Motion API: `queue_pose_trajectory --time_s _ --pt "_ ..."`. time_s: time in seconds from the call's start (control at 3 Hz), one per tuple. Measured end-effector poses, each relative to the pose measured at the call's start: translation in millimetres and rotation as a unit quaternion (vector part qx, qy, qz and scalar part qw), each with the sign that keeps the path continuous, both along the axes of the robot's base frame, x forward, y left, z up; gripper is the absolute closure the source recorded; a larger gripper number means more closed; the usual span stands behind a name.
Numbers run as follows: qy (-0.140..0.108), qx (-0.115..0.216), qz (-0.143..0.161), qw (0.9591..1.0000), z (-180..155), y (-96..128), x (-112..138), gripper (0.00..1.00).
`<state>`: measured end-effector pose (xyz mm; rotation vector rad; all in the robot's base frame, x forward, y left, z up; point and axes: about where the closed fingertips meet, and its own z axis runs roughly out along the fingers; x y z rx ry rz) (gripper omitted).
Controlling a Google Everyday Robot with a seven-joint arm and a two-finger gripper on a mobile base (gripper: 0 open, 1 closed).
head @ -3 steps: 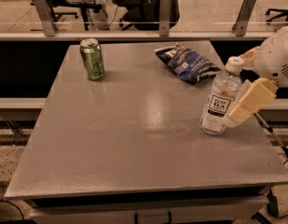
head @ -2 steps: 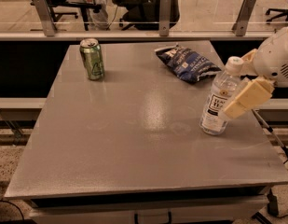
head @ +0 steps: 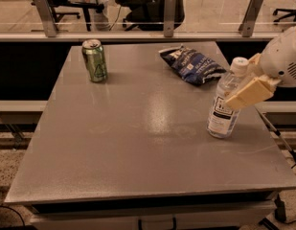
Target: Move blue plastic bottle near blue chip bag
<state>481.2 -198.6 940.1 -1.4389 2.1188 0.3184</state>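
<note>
The blue plastic bottle (head: 223,115) stands on the table (head: 133,147), toward the camera and a little to the right of the blue chip bag (head: 193,65), with a strip of bare tabletop between the two. Its long axis is close to upright, the white cap leaning slightly away from the bag. The gripper (head: 244,83) reaches in from the side of the bottle farthest from the bag and sits against the bottle's upper half, about level with its shoulder. Whether it is clenched on the bottle or only resting against it I cannot tell.

The coming move turns on one line: the bag lies away from the camera and leftward of the bottle, so the bottle most likely has to travel along that diagonal, the arm pushing outward from its own side. The path toward the bag looks open. The green can (head: 95,60) stands well to the left of the bag, out of the way.

The risk lies on the other side: the table's right edge runs just beyond the bottle, on its far side from the bag, so any slip or tip in that direction could send the bottle off the table
</note>
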Motion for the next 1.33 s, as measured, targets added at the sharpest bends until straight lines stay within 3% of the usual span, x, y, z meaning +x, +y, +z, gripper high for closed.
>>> queue_pose_trajectory --time_s 0.33,0.67,1.33 --pt "-0.003 0.001 -0.005 1.0000 4.7 -1.8 11.7 0.92" --pt "-0.010 0.006 -0.015 0.9998 9.8 -6.1 30.5 1.00" --pt "-0.021 0.031 -0.026 0.9990 16.4 -12.1 77.3 1.00"
